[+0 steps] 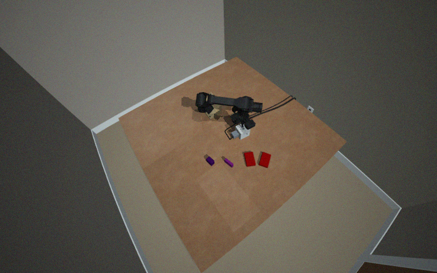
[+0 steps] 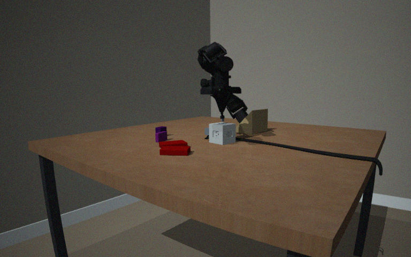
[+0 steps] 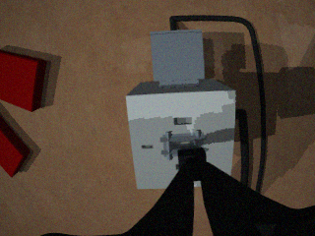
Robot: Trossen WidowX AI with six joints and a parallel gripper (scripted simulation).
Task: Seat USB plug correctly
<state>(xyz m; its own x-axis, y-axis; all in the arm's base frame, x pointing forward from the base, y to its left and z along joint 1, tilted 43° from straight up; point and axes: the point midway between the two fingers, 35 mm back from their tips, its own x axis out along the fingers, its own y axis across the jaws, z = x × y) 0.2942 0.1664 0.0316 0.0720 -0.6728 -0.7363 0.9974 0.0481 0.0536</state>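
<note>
The white power cube (image 1: 244, 135) (image 2: 215, 139) (image 3: 148, 172) stands upright on the table, with slots in its top and side faces. My gripper (image 2: 222, 111) (image 3: 195, 171) points down over the cube's top and is shut on the small black USB plug (image 2: 222, 115) (image 3: 191, 156). The plug is upright. A short piece of its pale metal end shows between the black body and the cube's top in the exterior view. I cannot tell whether the metal tip is still inside the socket or just above it. The plug and fingers hide part of the top socket in the wrist view.
A grey-blue block (image 1: 234, 134) (image 2: 206, 131) (image 3: 177, 56) sits against one cube side, with a black cable (image 2: 303, 148) (image 3: 212, 19) curving around the cube. Two red blocks (image 1: 249, 158) (image 1: 264, 160), a magenta block (image 1: 229, 162) and a purple block (image 1: 210, 161) lie nearby. A beige block (image 2: 259, 121) stands behind.
</note>
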